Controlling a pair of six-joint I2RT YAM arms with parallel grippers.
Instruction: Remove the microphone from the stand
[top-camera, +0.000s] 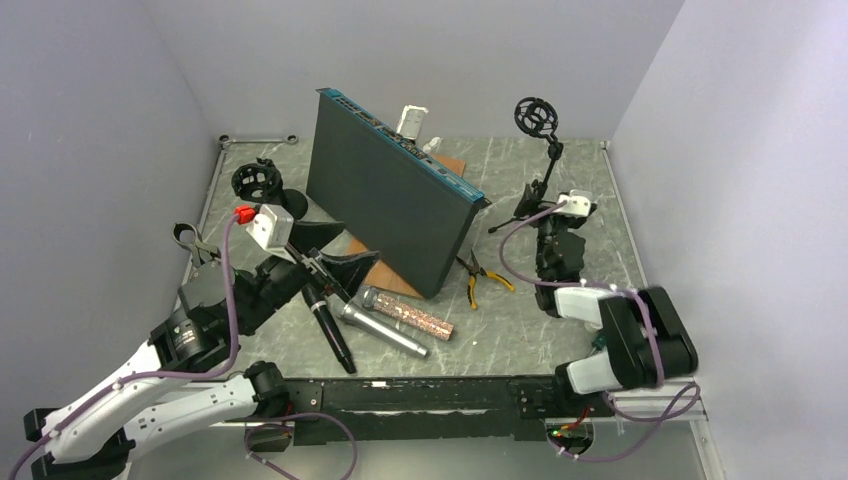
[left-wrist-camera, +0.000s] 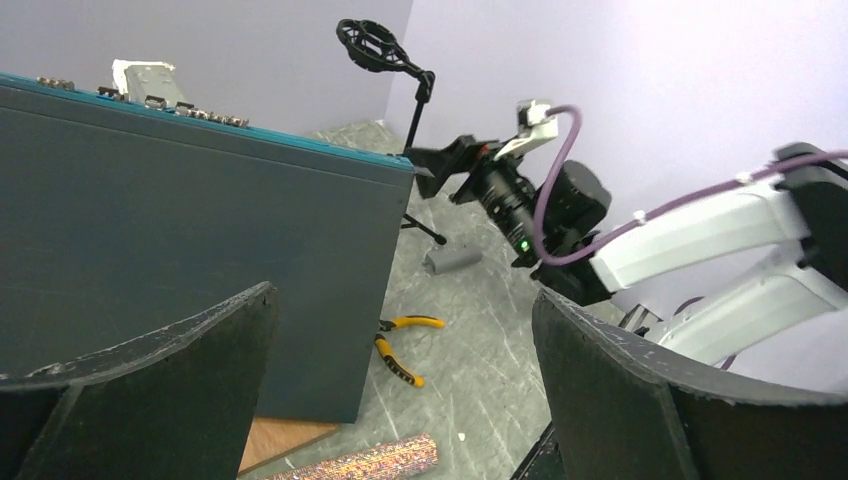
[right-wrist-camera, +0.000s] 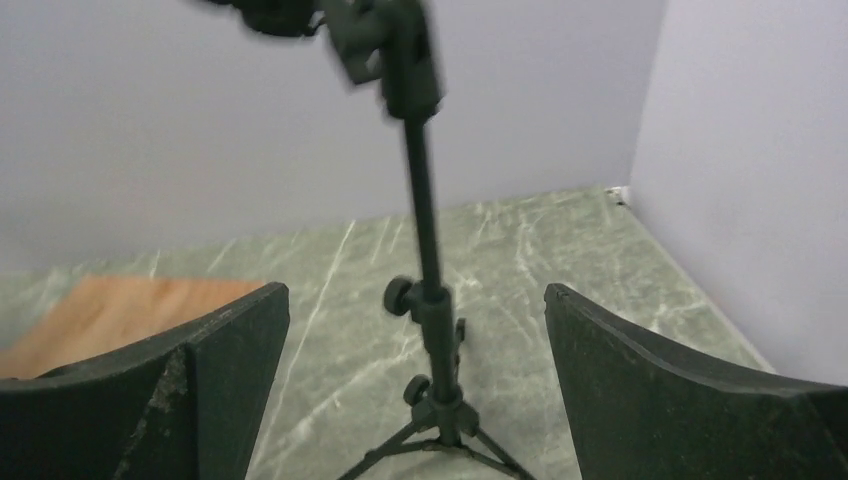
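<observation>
A black tripod stand (top-camera: 549, 160) stands at the back right, with an empty-looking ring shock mount (top-camera: 536, 115) on top. My right gripper (top-camera: 533, 198) is open in front of the stand's pole. In the right wrist view the pole (right-wrist-camera: 428, 290) stands upright between the open fingers (right-wrist-camera: 215, 350), apart from both, and the right gripper (right-wrist-camera: 412, 292) holds nothing. Three microphones lie on the table at the front: a black one (top-camera: 330, 325), a silver one (top-camera: 388, 328) and a glittery one (top-camera: 412, 315). My left gripper (top-camera: 335, 258) is open and empty high above them.
A large dark box (top-camera: 390, 195) stands tilted in the middle on a wooden board (top-camera: 372, 275). Yellow-handled pliers (top-camera: 480, 278) lie to its right. A second shock mount (top-camera: 258, 182) stands at the back left. A small grey tube (left-wrist-camera: 452, 260) lies near the right arm.
</observation>
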